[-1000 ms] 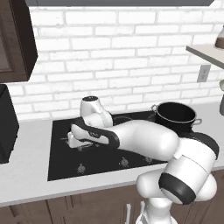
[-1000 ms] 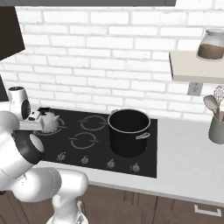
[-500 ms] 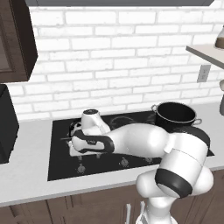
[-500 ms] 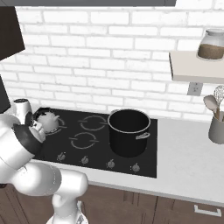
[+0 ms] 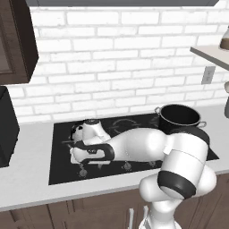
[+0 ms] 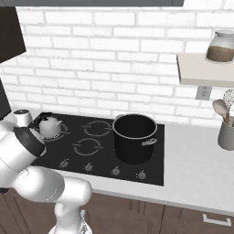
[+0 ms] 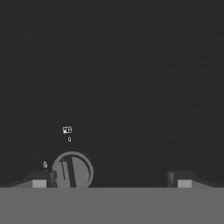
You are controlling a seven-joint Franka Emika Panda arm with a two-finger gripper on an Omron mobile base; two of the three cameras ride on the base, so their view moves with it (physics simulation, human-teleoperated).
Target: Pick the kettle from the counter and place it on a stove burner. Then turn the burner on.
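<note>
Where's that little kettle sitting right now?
The kettle sits on the black cooktop, at its back left corner in the right base view, left of the big black pot and just beyond the robot's arm.

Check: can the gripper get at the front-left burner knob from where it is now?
Probably yes. The open gripper hangs just over the black cooktop, and a round knob sits right by one fingertip; nothing lies between. The kettle stands behind, clear.

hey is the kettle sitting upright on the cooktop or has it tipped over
Upright. In the right base view the kettle stands on the black cooktop at its back left, rounded body down and dark handle arched on top.
</note>
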